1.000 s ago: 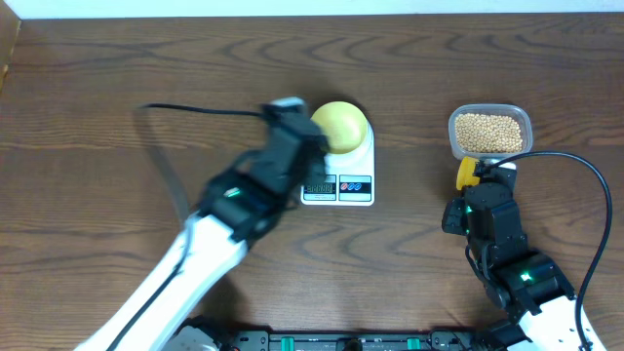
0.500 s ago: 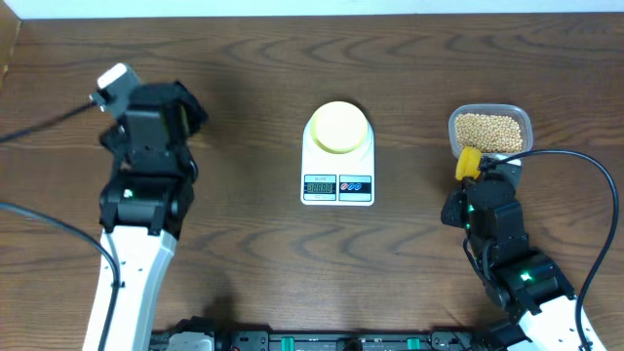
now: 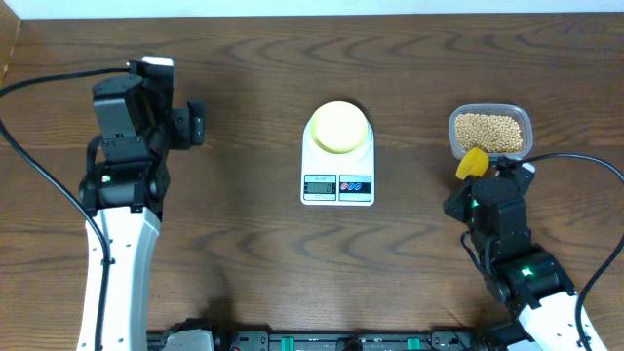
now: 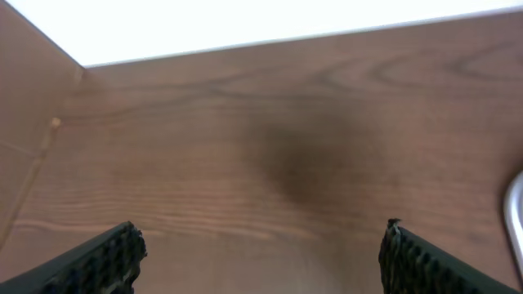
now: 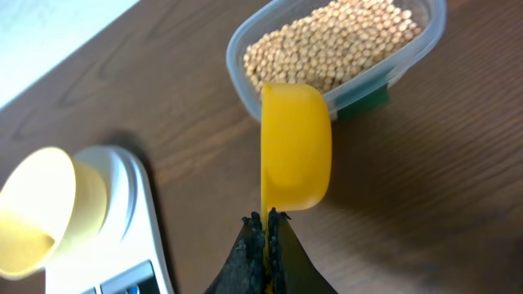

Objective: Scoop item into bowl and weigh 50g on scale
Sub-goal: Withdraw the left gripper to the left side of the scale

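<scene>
Locate the wooden bench (image 3: 253, 253). The left arm extends along its left side, well apart from every item. The left pincer (image 4: 263, 237) is spread wide over bare wood and holds nothing. The white scale (image 3: 337, 180) sits at centre, with the pale-yellow bowl (image 3: 338, 127) on its platform. To the right, the clear tub (image 3: 452, 132) holds the beans (image 3: 487, 132). The right pincer (image 5: 266, 233) is clamped on the handle of the yellow scoop (image 5: 296, 143). The scoop's cup is at the tub's near rim; you cannot tell whether it touches.
</scene>
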{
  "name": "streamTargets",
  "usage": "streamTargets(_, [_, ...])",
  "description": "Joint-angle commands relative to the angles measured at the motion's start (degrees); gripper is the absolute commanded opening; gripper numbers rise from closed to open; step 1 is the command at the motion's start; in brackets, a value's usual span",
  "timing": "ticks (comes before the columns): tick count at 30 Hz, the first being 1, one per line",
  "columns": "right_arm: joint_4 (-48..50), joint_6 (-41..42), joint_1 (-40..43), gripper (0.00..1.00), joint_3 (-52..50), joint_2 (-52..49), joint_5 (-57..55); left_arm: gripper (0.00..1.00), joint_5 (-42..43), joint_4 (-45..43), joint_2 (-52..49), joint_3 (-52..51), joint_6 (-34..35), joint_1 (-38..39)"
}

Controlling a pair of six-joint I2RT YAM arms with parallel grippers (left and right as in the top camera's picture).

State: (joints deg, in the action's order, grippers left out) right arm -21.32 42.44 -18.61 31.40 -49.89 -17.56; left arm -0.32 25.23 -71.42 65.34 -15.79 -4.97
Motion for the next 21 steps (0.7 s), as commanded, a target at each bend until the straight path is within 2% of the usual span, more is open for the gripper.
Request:
streamTargets(1, [1.6, 2.9, 2.8, 0.01, 0.7, -1.7, -0.5, 0.94, 11.1, -0.8, 0.5, -0.2, -1.6, -0.3])
streamTargets(3, [2.5, 2.5, 4.5, 0.01, 0.7, -3.0, -0.5, 0.94, 19.2, -0.4, 0.7, 0.2, -5.9, -0.7])
streamTargets(6, [4.6, 1.5, 7.0, 0.01, 0.7, -5.0, -0.4, 0.94, 35.7, 1.4, 0.8, 0.2, -16.1, -1.6])
streamTargets(9, [8.0, -3.5, 8.4, 0.01, 0.7, -6.3, 1.8, 0.94, 44.9, 3.6, 0.8, 0.2, -19.5, -2.0])
streamTargets(12, [11.9, -10.0, 8.6, 0.01, 0.7, -6.4, 4.3, 0.95, 47.3, 9.0, 0.8, 2.0, -21.6, -2.0])
streamTargets(16, [12.6, -13.8, 8.6, 0.01, 0.7, -6.4, 5.7, 0.95, 48.2, 19.2, 0.8, 8.1, -27.3, -1.8])
streamTargets(21, [12.9, -17.1, 8.6, 0.01, 0.7, -6.4, 7.5, 0.95, 45.5, 33.0, 0.7, 14.6, -33.5, -1.6])
